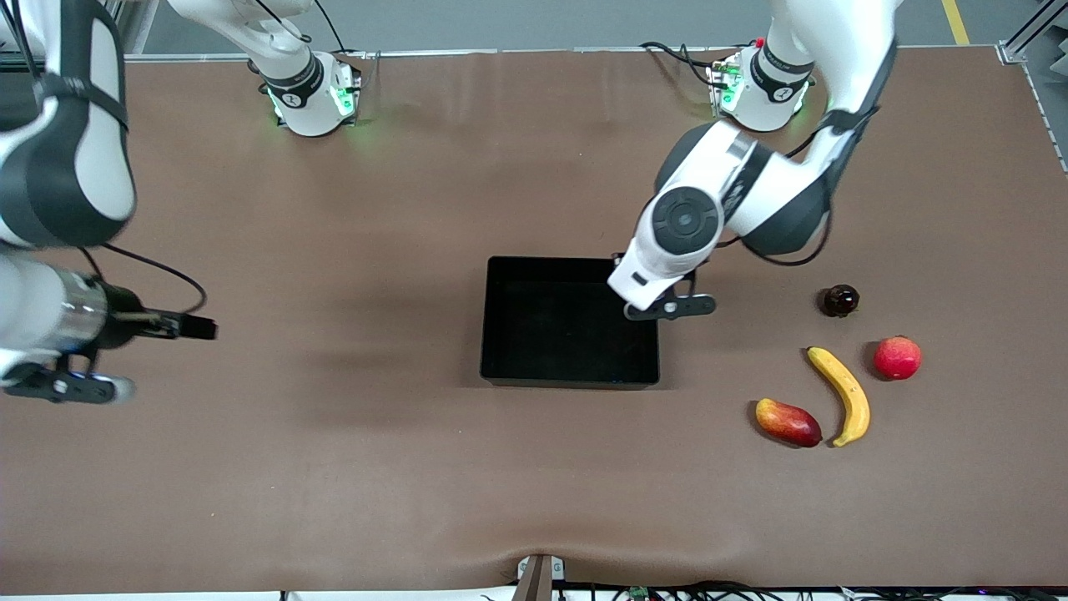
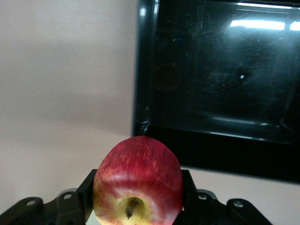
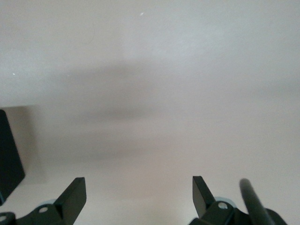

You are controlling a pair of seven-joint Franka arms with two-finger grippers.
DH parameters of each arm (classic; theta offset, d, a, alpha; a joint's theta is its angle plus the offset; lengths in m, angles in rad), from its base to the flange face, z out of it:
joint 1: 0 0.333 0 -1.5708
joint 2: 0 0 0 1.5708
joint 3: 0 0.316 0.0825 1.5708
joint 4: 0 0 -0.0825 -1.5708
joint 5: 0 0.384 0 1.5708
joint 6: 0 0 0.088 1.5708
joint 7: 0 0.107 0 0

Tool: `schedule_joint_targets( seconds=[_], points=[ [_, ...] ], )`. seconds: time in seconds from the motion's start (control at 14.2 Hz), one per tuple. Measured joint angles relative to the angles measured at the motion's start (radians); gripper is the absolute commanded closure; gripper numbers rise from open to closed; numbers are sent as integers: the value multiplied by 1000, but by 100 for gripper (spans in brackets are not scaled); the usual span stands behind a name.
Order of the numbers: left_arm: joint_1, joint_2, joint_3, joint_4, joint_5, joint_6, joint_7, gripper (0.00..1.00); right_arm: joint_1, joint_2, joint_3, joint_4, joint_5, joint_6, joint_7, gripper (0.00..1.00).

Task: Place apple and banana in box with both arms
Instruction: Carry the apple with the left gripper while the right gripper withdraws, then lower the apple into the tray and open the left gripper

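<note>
The apple, red with a yellowish stem end, sits between the black fingers of my left gripper, which is shut on it. In the front view that gripper hangs over the rim of the black box at the left arm's end, and the wrist hides the apple. The box holds nothing. The yellow banana lies on the table toward the left arm's end. My right gripper is open with nothing in it, over bare table at the right arm's end.
Around the banana lie a pinkish-red round fruit, a red-yellow mango-like fruit and a small dark round fruit. The brown table spreads wide around the box.
</note>
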Motion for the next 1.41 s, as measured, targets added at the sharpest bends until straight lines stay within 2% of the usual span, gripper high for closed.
schedule_joint_targets(
  seconds=[0.35, 0.56, 0.92, 1.2, 1.41],
  points=[
    [-14, 28, 0, -101, -6, 136, -45, 100, -113, -168, -1, -52, 5, -5, -263, 0],
    [-23, 31, 0, -165, -6, 229, -54, 100, -144, -297, 0, -152, 40, 31, -290, 0],
    [-38, 60, 0, -199, -6, 288, -54, 100, -128, -495, 44, -316, 29, 38, -290, 0],
    [-44, 99, 0, -197, -6, 352, -54, 100, -127, -498, 46, -394, 17, 66, -289, 0],
    [-61, 116, 0, -181, -6, 360, -54, 100, -128, -488, 44, -409, -23, 85, -289, 0]
  ],
)
